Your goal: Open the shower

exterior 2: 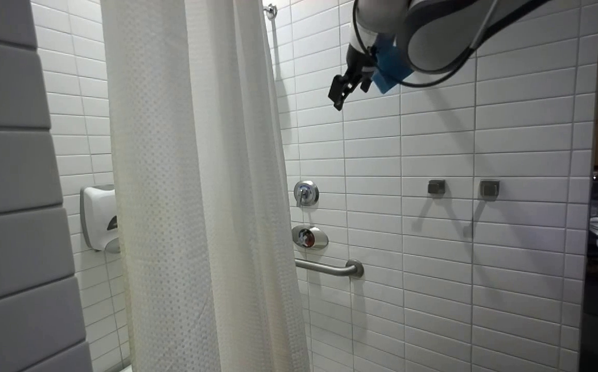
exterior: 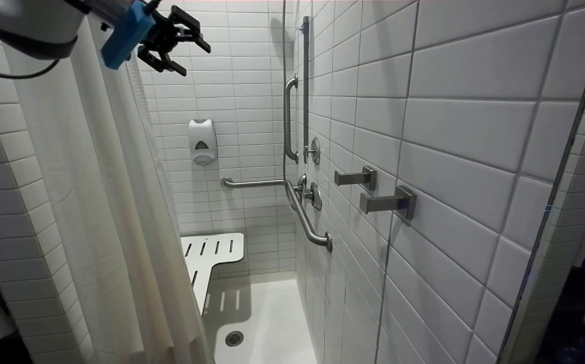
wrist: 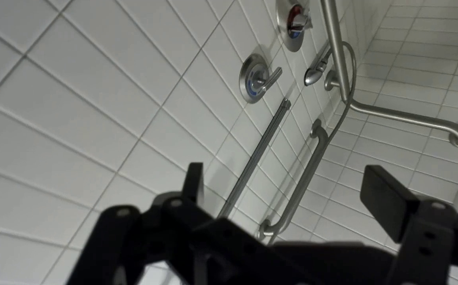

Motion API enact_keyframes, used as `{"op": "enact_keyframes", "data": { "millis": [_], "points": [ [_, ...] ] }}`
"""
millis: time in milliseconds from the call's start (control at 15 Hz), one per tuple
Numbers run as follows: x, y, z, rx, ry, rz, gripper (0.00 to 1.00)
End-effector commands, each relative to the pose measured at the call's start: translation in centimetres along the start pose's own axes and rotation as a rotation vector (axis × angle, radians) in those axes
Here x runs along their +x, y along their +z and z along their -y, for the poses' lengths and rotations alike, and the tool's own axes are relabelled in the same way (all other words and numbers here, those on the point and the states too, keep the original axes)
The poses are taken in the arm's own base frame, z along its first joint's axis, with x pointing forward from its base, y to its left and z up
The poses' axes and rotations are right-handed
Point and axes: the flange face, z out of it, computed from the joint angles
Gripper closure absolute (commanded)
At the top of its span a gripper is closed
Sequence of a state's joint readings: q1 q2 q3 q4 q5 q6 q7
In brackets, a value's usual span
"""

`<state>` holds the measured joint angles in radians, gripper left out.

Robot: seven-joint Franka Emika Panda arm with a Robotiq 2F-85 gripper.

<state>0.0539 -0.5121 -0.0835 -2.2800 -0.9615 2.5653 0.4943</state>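
Note:
The shower is a white-tiled stall with a white curtain hanging in folds at one side of its opening. The curtain covers part of the stall in an exterior view. The upper valve handle and lower valve knob are chrome, on the side wall. The upper valve plate and lower valve also show in an exterior view. My gripper is open and empty, high inside the opening, above and apart from the valves. Its open fingers frame wall and bars.
Chrome grab bars and a slide rail line the walls. Two square hooks stick out from the side wall. A soap dispenser hangs on the back wall. A white slatted seat stands above the floor drain.

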Motion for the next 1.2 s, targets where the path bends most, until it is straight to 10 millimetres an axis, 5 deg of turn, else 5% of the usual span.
{"op": "enact_keyframes", "data": {
  "millis": [0,467,1133],
  "points": [
    [1.7,3.8,-1.3,0.135,0.128,0.088,0.0],
    [4.2,7.0,-1.6,0.386,0.207,0.162,0.0],
    [8.6,10.9,-2.2,0.52,0.239,0.155,0.0]
  ]
}}
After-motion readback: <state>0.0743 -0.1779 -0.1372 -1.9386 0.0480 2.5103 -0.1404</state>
